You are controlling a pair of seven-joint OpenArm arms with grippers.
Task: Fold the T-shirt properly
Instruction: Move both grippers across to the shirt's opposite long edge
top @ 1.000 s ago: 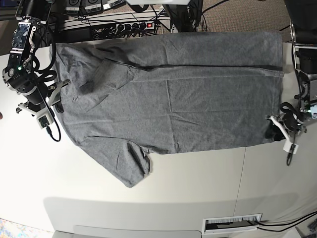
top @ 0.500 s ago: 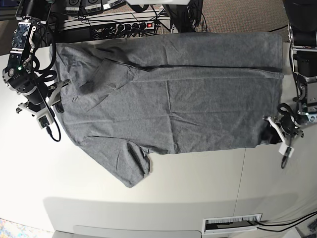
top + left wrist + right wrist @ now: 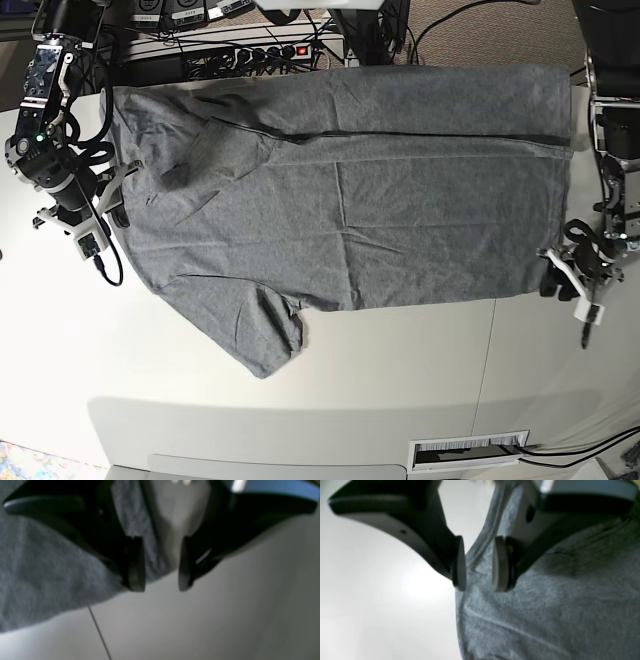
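A: What covers the white table?

B: The T-shirt, soft heather-grey knit, creased, spread flat with its far edge folded over.

A: Beyond it?

B: A power strip and tangled cables.

A: The grippers?

B: Left gripper gapes at the hem corner, holding nothing. Right gripper straddles the shoulder edge; whether it pinches, I cannot tell.

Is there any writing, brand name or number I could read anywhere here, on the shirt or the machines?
None can be read.
T-shirt: plain grey, no print or label showing.
Strip at the table's near edge: dark marks, too small to read.
Equipment behind the table: pale labels, too small and blurred to read.
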